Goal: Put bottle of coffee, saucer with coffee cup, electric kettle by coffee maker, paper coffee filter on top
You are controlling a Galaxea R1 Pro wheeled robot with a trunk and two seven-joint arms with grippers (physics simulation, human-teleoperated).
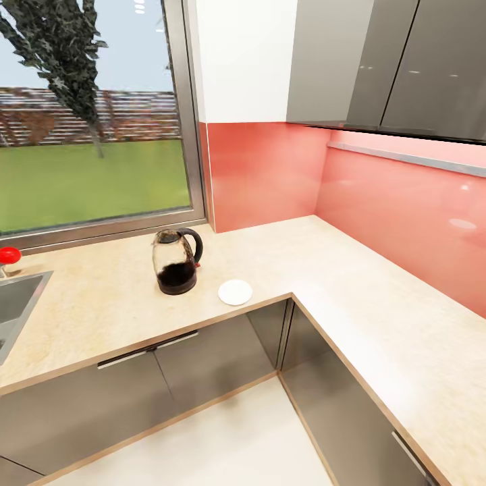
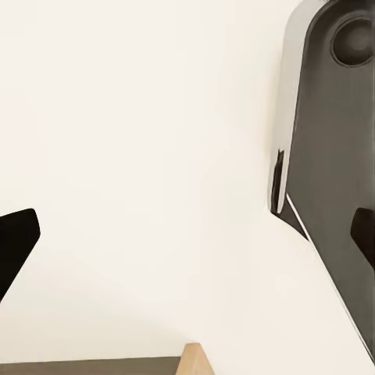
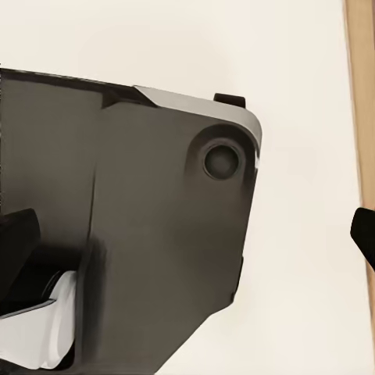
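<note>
Both wrist views show dark fingertips [image 2: 17,238] [image 3: 363,234] spread wide, released, over pale floor. On the light beige wood-grain countertop [image 1: 378,304], a small flat round white saucer [image 1: 235,292] lies just beside the clear glass, black-based electric kettle [image 1: 177,262], below the window [image 1: 94,115].

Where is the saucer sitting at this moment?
In the head view, the saucer lies flat on the countertop near its front edge, just right of the electric kettle and apart from it, close to the inner corner of the L-shaped worktop.
</note>
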